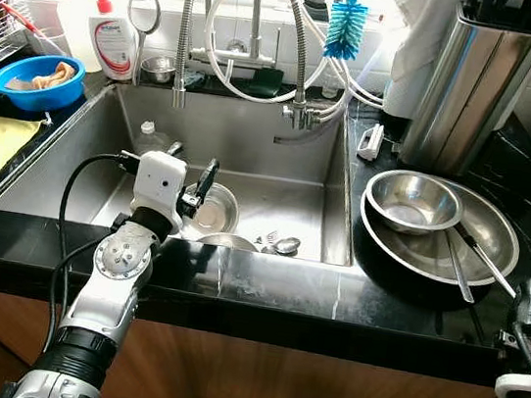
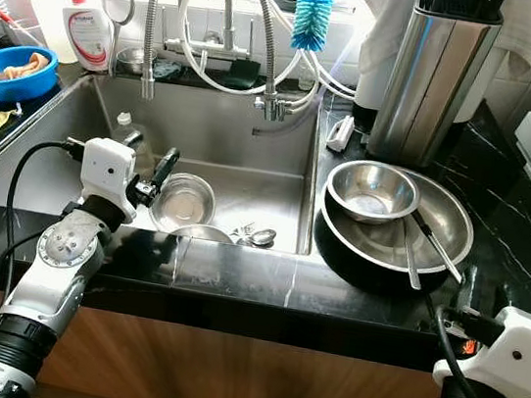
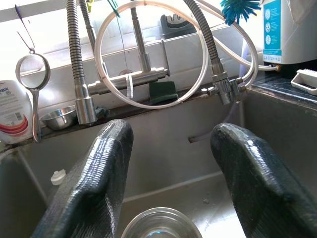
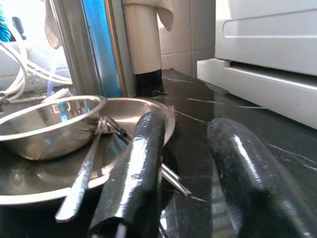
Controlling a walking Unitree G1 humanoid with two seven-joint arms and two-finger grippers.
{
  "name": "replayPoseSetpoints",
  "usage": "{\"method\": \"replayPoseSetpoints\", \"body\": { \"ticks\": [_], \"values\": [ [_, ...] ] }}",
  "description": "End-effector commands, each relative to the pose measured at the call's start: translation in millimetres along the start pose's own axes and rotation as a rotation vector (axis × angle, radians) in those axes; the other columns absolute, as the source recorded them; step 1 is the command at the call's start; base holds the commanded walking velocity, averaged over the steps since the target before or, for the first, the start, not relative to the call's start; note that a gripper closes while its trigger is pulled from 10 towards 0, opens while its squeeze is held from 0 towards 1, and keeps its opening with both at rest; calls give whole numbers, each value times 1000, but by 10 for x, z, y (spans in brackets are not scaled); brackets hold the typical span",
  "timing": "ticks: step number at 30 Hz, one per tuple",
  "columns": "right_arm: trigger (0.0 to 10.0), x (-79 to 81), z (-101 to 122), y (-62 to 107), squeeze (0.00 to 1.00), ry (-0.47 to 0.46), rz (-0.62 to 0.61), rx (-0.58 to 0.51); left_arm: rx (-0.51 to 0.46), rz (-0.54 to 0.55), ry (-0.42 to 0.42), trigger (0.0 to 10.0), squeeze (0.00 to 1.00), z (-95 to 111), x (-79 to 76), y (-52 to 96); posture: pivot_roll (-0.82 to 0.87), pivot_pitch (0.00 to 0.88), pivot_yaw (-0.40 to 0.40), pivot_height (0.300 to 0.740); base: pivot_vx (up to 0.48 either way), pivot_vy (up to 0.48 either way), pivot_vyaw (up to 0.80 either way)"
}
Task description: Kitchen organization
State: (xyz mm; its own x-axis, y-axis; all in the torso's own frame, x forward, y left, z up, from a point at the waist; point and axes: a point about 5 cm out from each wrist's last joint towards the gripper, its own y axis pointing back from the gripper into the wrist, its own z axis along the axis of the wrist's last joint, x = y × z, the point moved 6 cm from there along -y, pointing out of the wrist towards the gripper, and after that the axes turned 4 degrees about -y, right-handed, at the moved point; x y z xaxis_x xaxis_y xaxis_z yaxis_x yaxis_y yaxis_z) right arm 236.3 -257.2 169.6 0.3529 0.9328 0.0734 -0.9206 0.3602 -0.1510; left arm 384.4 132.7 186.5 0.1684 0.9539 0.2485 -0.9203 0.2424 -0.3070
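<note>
White soap bottle [image 3: 10, 119], "ax" legible.

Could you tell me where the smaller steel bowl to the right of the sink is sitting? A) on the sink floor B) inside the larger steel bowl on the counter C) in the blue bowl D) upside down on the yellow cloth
B: the smaller steel bowl rests upright inside the larger steel bowl on the black counter.
</note>
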Motion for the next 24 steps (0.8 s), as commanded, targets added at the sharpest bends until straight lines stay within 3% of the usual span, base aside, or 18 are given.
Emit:
{"method": "replayPoseSetpoints", "body": {
  "ticks": [1, 11, 13, 24],
  "values": [
    [10000, 41, 10, -14, 1000, -7, 17, -8, -3, 1, -24, 10000, 0, 10, 33, 16, -93, 0, 70, 740, 0, 0, 0],
    [10000, 41, -22, -19, 1000, -13, 17, 3, -1, 4, -27, 10000, 0, 9, 44, 17, -93, 0, 69, 740, 0, 0, 0],
    [10000, 45, -70, -22, 0, -7, 28, 28, -1, 4, -26, 10000, 0, 8, 44, 17, -94, 0, 68, 740, 0, 0, 0],
    [10000, 74, -170, 10, 0, -8, 33, 66, 0, 2, -28, 10000, 0, 6, 41, 19, -94, 0, 69, 740, 0, 0, 0]
  ]
}}
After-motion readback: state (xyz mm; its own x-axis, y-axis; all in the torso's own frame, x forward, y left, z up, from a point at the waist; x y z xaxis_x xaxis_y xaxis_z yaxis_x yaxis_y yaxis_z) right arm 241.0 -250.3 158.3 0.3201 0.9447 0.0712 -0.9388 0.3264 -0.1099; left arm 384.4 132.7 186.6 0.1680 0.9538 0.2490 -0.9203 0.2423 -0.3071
